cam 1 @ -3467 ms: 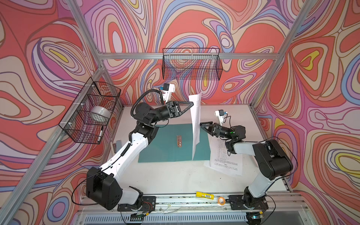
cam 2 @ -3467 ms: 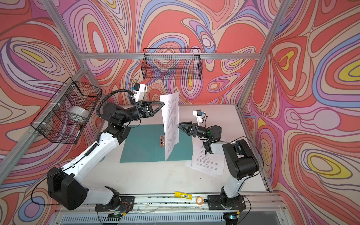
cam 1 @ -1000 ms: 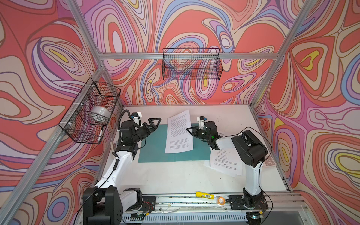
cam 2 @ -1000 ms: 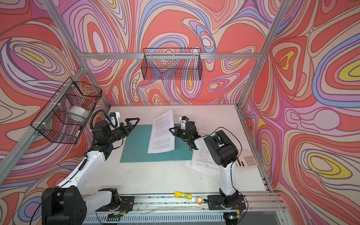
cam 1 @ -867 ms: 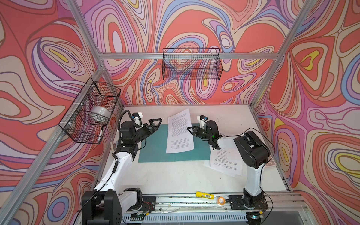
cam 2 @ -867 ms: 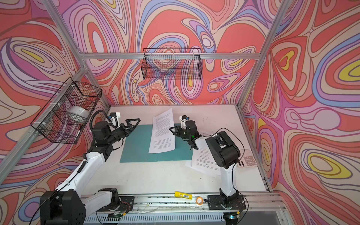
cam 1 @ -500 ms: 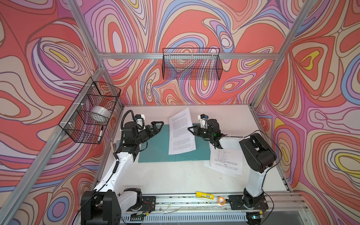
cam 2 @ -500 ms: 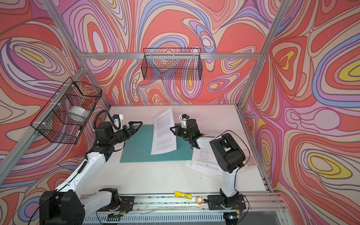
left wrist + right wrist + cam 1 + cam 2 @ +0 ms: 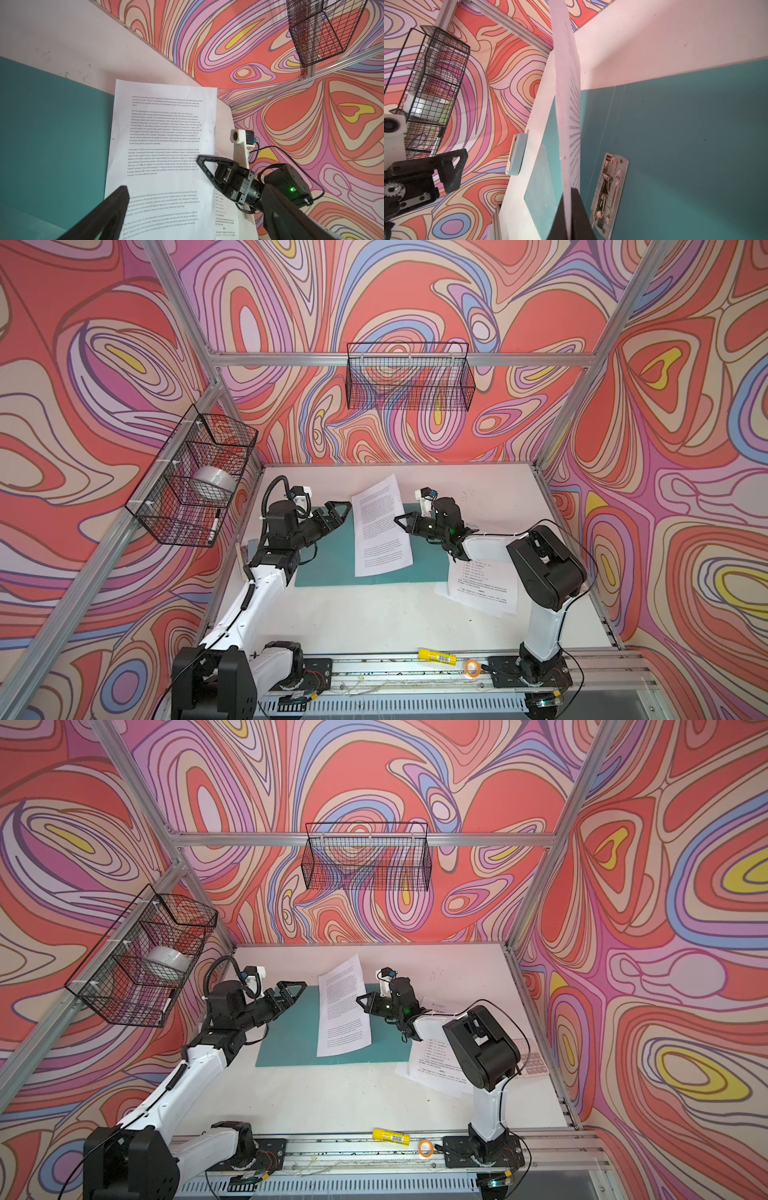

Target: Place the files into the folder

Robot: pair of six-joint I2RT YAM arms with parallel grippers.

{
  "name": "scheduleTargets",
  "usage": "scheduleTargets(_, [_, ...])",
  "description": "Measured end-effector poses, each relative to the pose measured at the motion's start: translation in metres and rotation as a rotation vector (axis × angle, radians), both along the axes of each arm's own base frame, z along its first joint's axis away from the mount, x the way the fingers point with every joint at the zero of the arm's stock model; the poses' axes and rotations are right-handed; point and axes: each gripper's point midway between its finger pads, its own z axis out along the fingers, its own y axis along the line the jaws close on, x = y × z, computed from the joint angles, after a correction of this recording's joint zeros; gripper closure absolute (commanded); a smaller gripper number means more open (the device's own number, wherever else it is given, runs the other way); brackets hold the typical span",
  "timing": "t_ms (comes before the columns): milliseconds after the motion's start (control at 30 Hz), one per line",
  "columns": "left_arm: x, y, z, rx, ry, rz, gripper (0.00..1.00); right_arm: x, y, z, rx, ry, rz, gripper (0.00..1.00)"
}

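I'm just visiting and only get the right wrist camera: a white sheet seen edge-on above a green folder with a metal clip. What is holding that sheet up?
Observer: The right gripper is shut on the sheet. Both top views show it pinching about the middle of the sheet's right edge.
Visitor: Is anything written on it?
Observer: Yes. The left wrist view shows its face, with paragraphs of small black English text about sports.
Visitor: Is it the only paper around?
Observer: No. In both top views a second sheet, also printed, lies flat on the table just right of the folder.
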Motion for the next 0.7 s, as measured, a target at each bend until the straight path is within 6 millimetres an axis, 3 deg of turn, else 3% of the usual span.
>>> scheduleTargets(367, [-0.012,0.004,0.001,0.014,-0.009,0.030,0.01,0.009,-0.003,-0.002,0.000,-0.010,-0.101,1.00])
scheduleTargets(600, [-0.013,0.005,-0.002,0.015,-0.001,0.031,0.02,0.007,0.009,-0.024,-0.016,0.033,-0.096,1.00])
scheduleTargets(700, [-0.014,0.005,-0.007,0.016,0.009,0.031,0.02,0.006,0.012,-0.025,-0.016,0.038,-0.099,1.00])
